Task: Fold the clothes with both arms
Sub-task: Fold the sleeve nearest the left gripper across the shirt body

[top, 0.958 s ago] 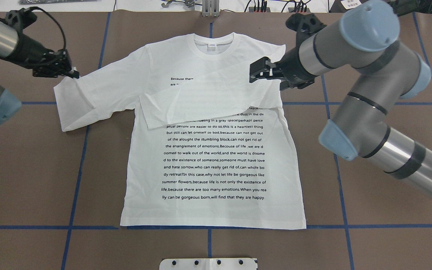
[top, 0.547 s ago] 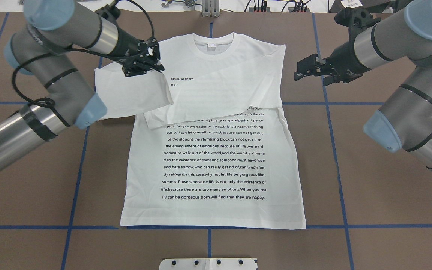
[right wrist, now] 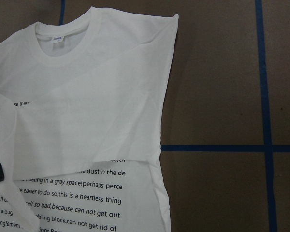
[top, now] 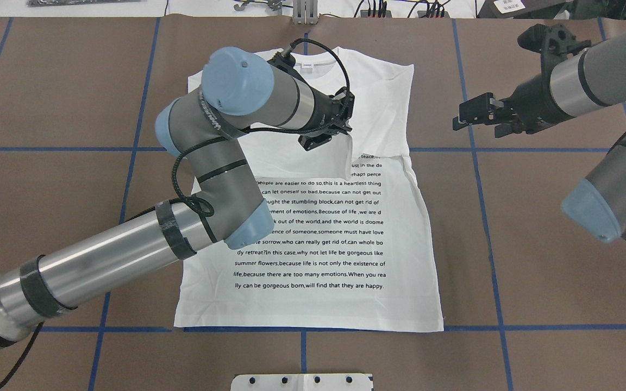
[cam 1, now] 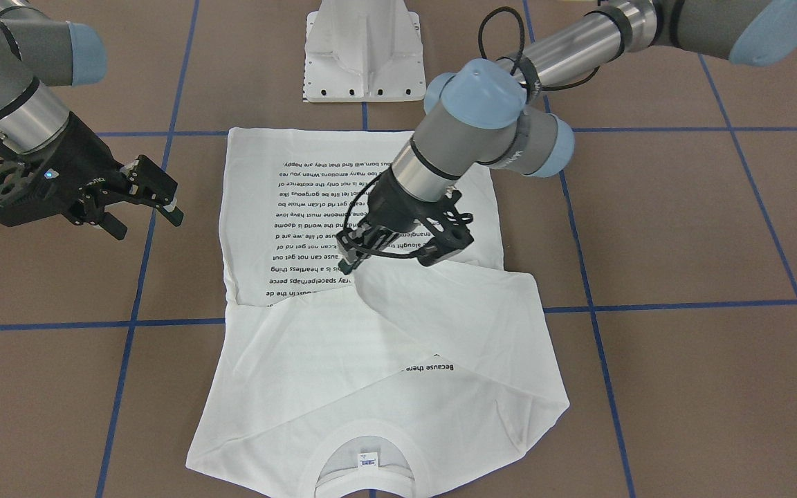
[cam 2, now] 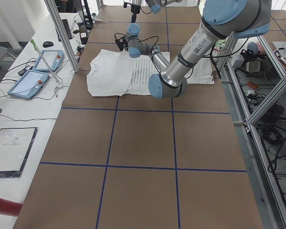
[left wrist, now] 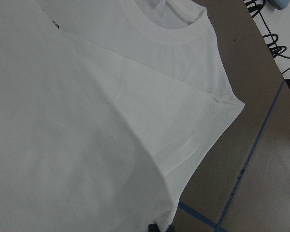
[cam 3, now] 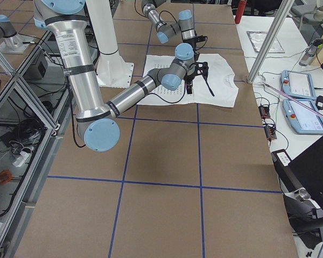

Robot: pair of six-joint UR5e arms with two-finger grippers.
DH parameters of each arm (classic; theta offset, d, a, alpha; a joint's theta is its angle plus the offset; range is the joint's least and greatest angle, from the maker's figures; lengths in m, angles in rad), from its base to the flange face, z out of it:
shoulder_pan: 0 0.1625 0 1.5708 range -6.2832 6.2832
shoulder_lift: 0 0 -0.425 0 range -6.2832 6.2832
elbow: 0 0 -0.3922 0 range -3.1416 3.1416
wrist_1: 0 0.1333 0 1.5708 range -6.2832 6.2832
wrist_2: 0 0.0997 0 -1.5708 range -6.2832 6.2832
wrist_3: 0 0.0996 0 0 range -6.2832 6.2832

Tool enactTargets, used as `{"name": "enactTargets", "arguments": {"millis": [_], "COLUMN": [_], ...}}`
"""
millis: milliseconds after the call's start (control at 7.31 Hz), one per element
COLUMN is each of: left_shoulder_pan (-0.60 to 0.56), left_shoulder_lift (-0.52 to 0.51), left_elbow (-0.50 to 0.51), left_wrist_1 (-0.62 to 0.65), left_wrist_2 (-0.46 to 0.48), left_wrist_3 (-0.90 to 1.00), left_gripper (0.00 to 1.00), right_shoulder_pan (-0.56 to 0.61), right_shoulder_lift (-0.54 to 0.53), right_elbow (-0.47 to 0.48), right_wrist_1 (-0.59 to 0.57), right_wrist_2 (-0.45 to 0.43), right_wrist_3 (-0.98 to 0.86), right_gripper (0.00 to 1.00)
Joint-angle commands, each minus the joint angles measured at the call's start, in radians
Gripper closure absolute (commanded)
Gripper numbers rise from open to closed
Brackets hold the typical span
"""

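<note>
Evidently mid sleeve-fold: left end effector [top: 335, 137] pinches the sleeve [top: 330, 163] above the T-shirt [top: 313, 244] lying flat on the surface [top: 508, 244]; right end effector [top: 464, 115] hovers spread, aside. Next, lay sleeve flat, release.

White T-shirt [top: 313, 309], black text block [top: 313, 239]: I read "summer flowers,because life is not only the existence of" and, on the last line, "lly can be gorgeous born,will find that they are happy." Neck label [cam 1: 369, 458]: print too small for me to read.
</note>
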Motion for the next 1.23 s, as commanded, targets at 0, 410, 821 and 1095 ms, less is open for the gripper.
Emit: {"name": "enactTargets", "arguments": {"millis": [0,410,821,1095], "left_shoulder_pan": [0.051,0.091,0.108,0.111], "left_shoulder_lift": [-0.087,-0.113,-0.170,-0.185], "left_elbow": [0.101,0.159,0.233,0.255], "left_wrist_1": [-0.003,-0.016,-0.041,-0.042], "left_wrist_2": [0.046,0.117,0.135,0.147], "left_wrist_3": [-0.004,0.000,0.003,0.006], "left_gripper": [1.00,1.00,1.00,0.93], "right_shoulder_pan": [0.005,0.007,0.005,0.005], "right_shoulder_lift": [-0.022,-0.026,-0.019,-0.025], "right_elbow": [0.009,0.011,0.012,0.021], "right_wrist_1": [0.001,0.001,0.001,0.001], "right_wrist_2": [-0.002,-0.002,0.001,0.001], "right_wrist_3": [-0.007,-0.007,-0.007,-0.004], "right_gripper": [0.01,0.01,0.01,0.01]}}
